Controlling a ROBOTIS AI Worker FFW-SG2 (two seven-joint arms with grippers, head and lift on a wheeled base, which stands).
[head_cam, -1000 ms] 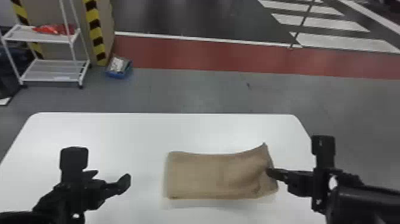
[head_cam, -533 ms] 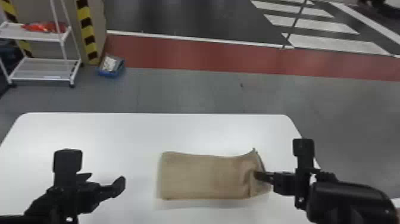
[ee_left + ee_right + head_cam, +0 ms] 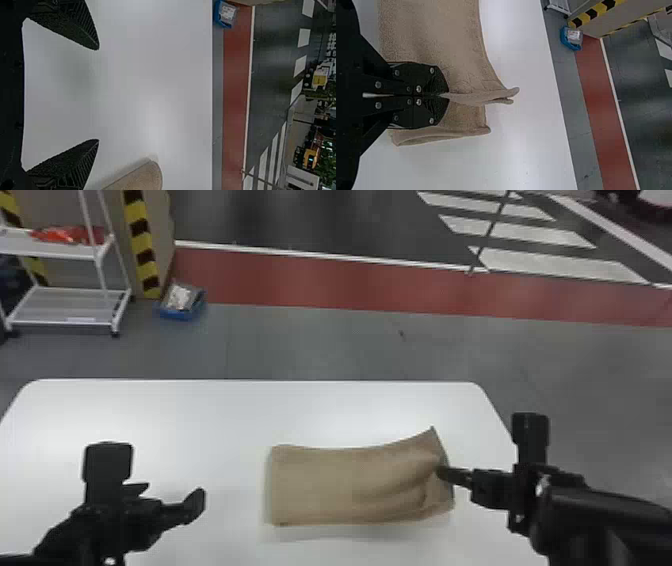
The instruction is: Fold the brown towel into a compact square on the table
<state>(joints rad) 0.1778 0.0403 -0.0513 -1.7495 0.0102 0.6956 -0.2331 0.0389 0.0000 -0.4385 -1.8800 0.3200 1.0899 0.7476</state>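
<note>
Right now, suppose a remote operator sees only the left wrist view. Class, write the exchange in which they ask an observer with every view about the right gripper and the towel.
Operator: My left gripper is open, and I see only part of the brown towel. What is the right gripper doing?
Observer: It is shut on a raised fold near the towel's right end.
Operator: What shape does the whole towel make?
Observer: In the head view, roughly a rectangle, longer from left to right than from front to back, so not yet a square.
</note>
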